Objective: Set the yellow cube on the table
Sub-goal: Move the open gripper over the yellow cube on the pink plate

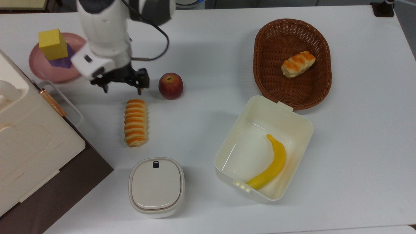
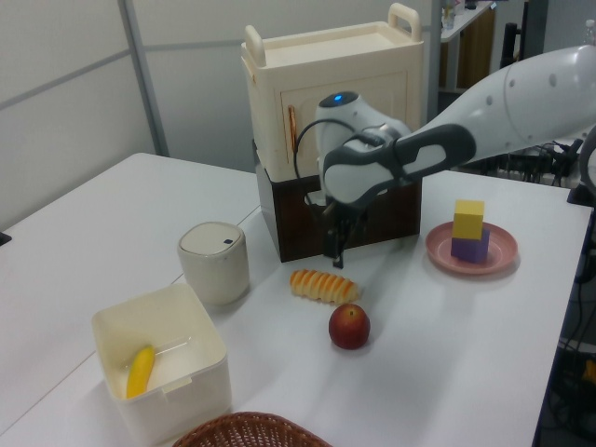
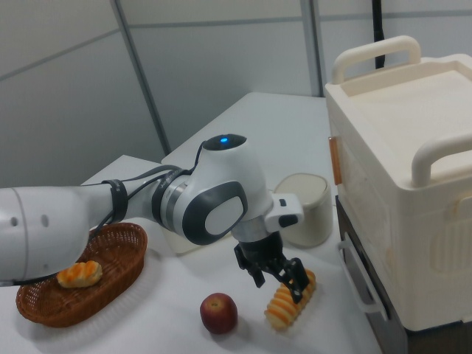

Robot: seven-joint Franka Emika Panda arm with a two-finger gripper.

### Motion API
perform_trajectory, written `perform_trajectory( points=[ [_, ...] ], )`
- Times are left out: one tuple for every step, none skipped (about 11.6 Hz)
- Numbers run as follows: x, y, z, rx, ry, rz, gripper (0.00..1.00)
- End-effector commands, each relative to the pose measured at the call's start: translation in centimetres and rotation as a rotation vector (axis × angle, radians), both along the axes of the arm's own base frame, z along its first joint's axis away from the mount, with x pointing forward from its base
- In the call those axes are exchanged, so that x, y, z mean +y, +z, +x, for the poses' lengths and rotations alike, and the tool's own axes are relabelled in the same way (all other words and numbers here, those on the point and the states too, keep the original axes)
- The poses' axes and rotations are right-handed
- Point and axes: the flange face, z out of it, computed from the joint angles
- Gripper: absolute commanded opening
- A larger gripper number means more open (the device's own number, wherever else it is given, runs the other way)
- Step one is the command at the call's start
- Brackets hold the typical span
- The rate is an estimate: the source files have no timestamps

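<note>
On the surface nearest my hand lies a ridged bread roll, with a red apple just to the top view's right of it. My hand hangs above the bare patch between roll and plate, its two fingers spread wide apart and holding nothing; in the right view they point down close over the roll's end.

Farther toward the top view's left sits the pink plate, and on it the purple cube with the yellow cube stacked on top, slightly turned against the one below. The yellow cube stands clear above the plate rim in the left view, so its side faces are open to me.

I judge it light, with a matte skin that should not slip, and sharp, flat faces that suit parallel fingers. Whether it gives under pressure I cannot tell. I would take it on two opposite vertical faces, around mid-height, staying above the seam so I do not catch the purple cube or drag the stack. Because it only rests there, a sideways nudge could topple it; a straight descent and straight lift look safest. There is open surface beside the plate for setting it down.
</note>
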Motion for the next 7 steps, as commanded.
perform_trajectory(
  points=[
    [-7.3, 6.4, -5.2, 0.038, 0.024, -0.018, 1.0],
    [-10.2, 7.6, -7.0, 0.055, 0.051, -0.02, 1.0],
    [-13.0, 8.3, -8.9, 0.074, 0.097, -0.025, 1.0],
    [-15.5, 8.2, -10.3, 0.099, 0.158, -0.028, 1.0],
    [-17.7, 8.1, -11.4, 0.117, 0.216, -0.031, 1.0],
    [-20.1, 7.6, -12.8, 0.136, 0.263, -0.03, 1.0],
    [-22.2, 6.6, -14.2, 0.157, 0.322, -0.017, 1.0]
  ],
)
